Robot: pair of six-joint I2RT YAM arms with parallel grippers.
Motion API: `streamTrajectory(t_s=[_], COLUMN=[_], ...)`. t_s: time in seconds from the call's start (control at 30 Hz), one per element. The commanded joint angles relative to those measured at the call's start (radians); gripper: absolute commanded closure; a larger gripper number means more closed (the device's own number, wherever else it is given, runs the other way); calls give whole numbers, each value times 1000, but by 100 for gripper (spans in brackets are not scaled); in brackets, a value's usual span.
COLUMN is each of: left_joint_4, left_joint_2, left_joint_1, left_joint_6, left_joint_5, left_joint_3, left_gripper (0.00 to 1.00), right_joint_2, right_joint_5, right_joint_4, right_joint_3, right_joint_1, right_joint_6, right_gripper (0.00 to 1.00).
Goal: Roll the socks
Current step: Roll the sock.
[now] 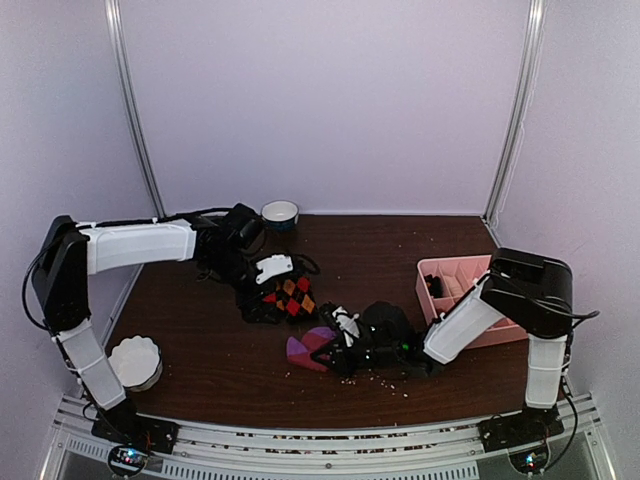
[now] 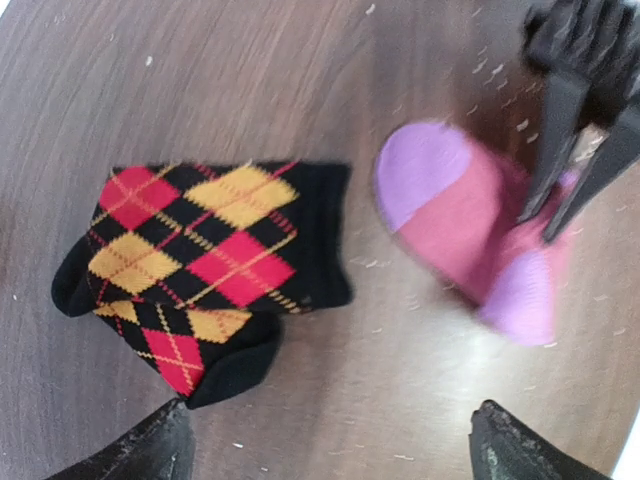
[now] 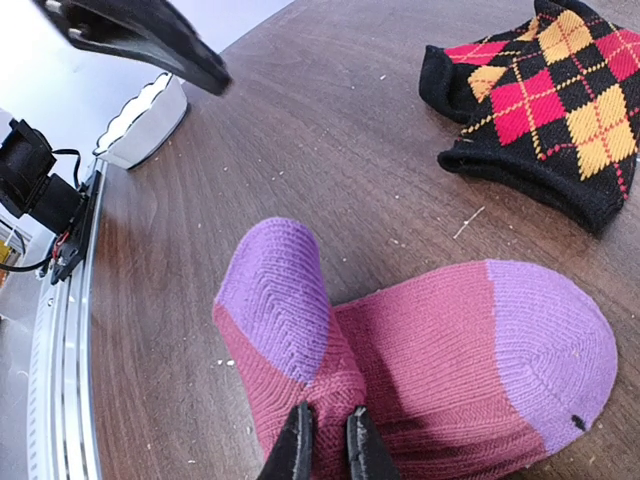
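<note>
Magenta knit bunches between the nearly closed fingers of the right gripper (image 3: 328, 447), which we see pinching a raised fold of the magenta sock (image 3: 430, 345) beside its lilac heel, at the bottom of the right wrist view. In the overhead view that sock lies low and centre on the table (image 1: 200, 325). Just up and left of it, apart and not touching, the argyle sock (image 2: 200, 265) lies folded over itself, and the left gripper (image 2: 330, 420) hangs above it with fingers spread wide, holding nothing. We judge both socks light, soft and floppy, likely to slump or unroll once released. A hold at the toe or cuff edge, through both layers, looks the best start for a roll; a mid-body pinch merely lifts a crease.
</note>
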Motion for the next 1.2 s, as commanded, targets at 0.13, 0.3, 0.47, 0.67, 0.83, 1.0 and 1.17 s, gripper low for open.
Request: streamTrajectory(t_s=[0.13,0.3,0.47,0.67,0.83,1.0,1.17], left_joint_4=[145,125,75,76,96,121,126], left_joint_2=[-113,-79,21,94,103,93,151], left_joint_1=[-93,-199,-244,-246,-248,-248,-248], left_joint_6=[278,394,429,442,442,446,453], left_joint_5=[94,89,71,42,6,-11,-60], left_joint_3=[-160,-144,-63,-47,-78,-118,-109], left_gripper=[2,10,37,48,52,54,59], right_joint_2=[89,115,150,168,183,198,200], right_joint_5=[-21,-25,-40,-72,-98,-114,-137], right_joint_4=[-305,-353,-411,-399,-398,-396,-371], right_joint_3=[-33,-23,-2,-4,6,16,20], right_joint_1=[-47,-69,-87,-107,-118,-123,-125], right_joint_6=[37,105,135,167,173,179,202], right_gripper=[100,100,100,100,100,100,100])
